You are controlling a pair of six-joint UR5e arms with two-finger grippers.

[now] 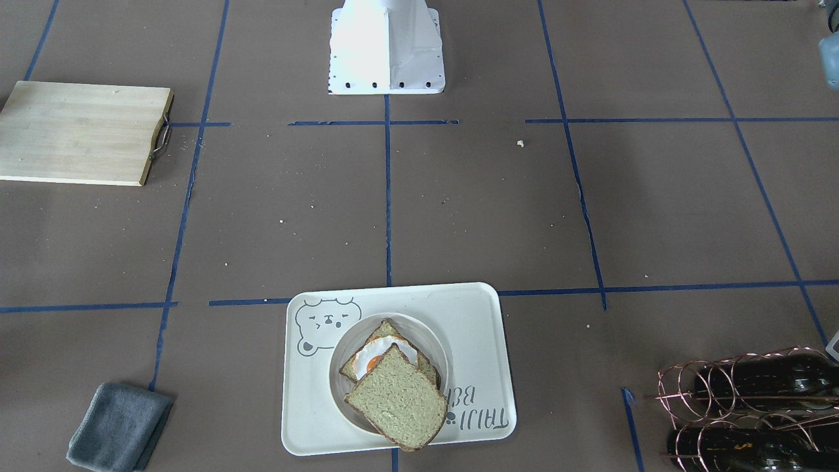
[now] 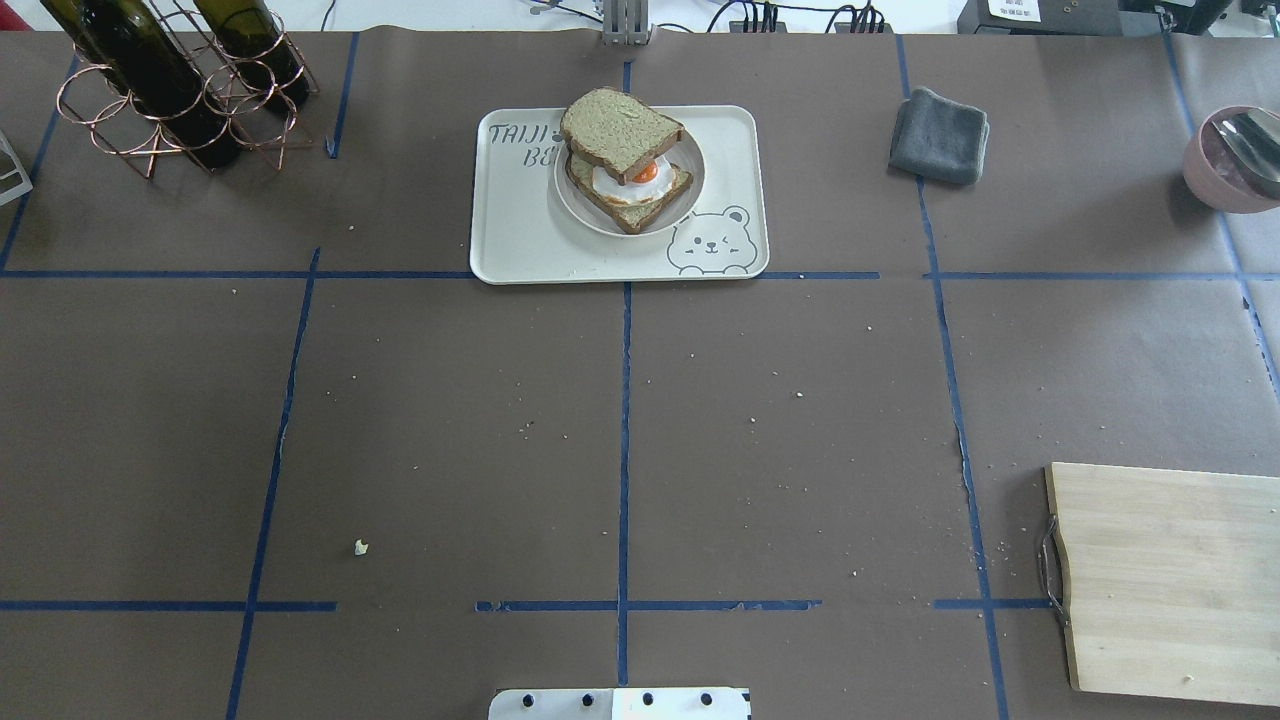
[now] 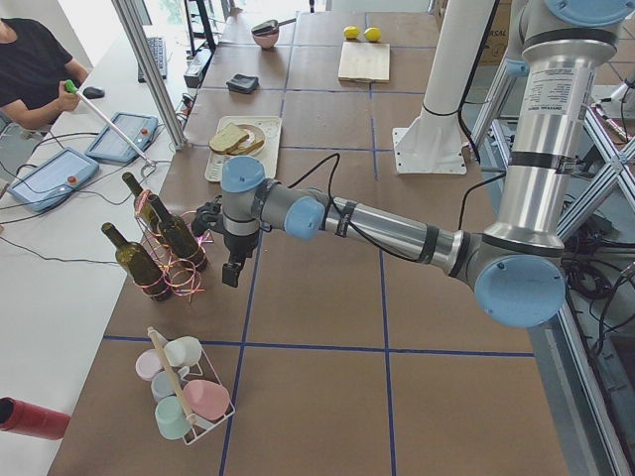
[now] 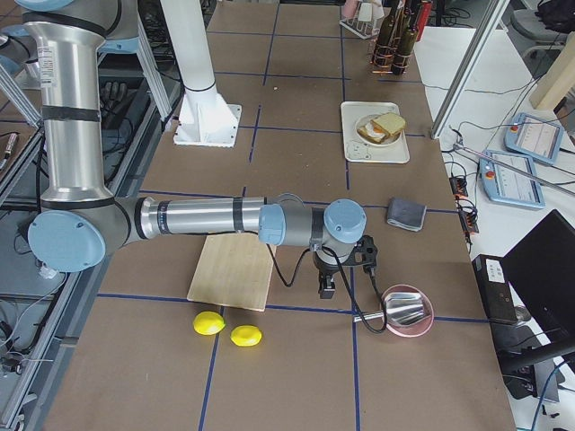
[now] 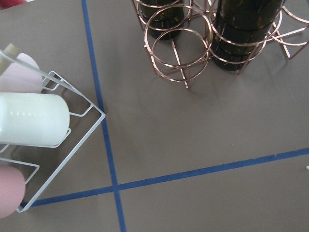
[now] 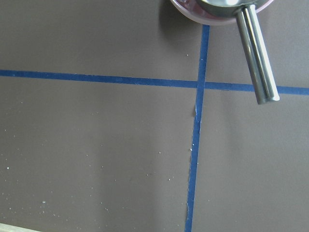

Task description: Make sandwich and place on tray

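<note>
The sandwich [image 2: 622, 140] sits on a small round white plate [image 2: 693, 180] on the cream bear tray [image 2: 520, 230] at the table's far middle. Its top slice [image 1: 396, 396] lies tilted and shifted over the plate's rim, with the fried egg [image 1: 375, 357] showing between the slices. My left gripper [image 3: 230, 276] hangs over the table beside the wine rack; it is open. My right gripper [image 4: 326, 289] hangs between the cutting board and the pink bowl; it is open too. Neither wrist view shows fingers.
A copper rack with wine bottles [image 2: 170, 90] stands far left, with a wire rack of cups [image 3: 184, 397] beyond it. A grey cloth [image 2: 940, 135] and a pink bowl with a metal utensil [image 2: 1235, 160] lie far right. The wooden cutting board [image 2: 1170, 580] is near right, with two lemons [image 4: 229, 329] beside it.
</note>
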